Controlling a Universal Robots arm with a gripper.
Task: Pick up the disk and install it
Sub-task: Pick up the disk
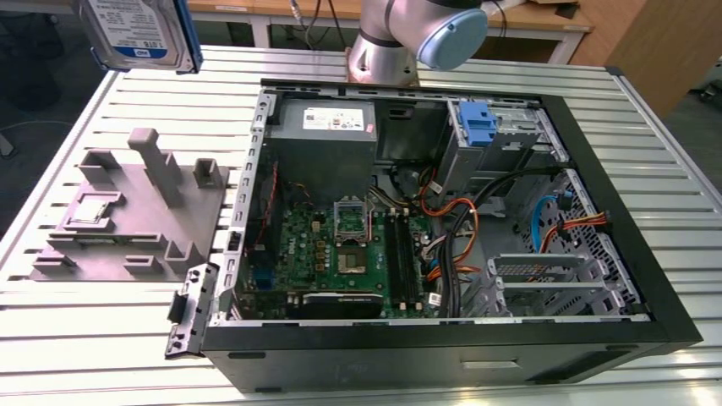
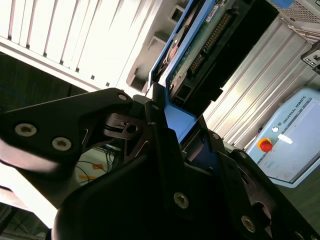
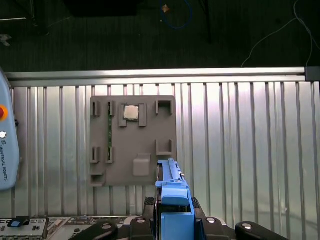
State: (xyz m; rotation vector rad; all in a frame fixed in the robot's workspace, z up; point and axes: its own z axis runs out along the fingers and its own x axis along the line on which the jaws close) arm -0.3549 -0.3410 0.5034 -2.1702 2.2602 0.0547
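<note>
Jaws of the gripper (image 2: 177, 120) are clamped on the disk (image 1: 138, 32). In the second wrist view a black finger sits on each side of its blue frame, w/ no gap showing. So the disk is in the grip, not on the table (image 1: 90, 338).

Where it is: in the exterior view the disk hangs high in the air at the exterior view's left, label side toward that camera and a bit tilted. It is above the far end of the grey holder (image 1: 124, 220) and well apart from the open pc case (image 1: 451, 359).

Axis: in the second wrist view the disk's long side runs straight out from the fingertips, held at one short end, circuit-board side in sight. In the first wrist view it is seen edge-on, a thin blue strip over the grey holder's edge, near the small chip (image 3: 131, 112) parked in that holder.

Key relation: the case lies toward the exterior view's right of the held disk. The blue bracket (image 1: 478, 127) and metal drive cages sit along the case's far-right side, i.e. across the whole motherboard.

Judgement: pick-up looks done, install not yet. Which bay takes the disk can't be told from here.
</note>
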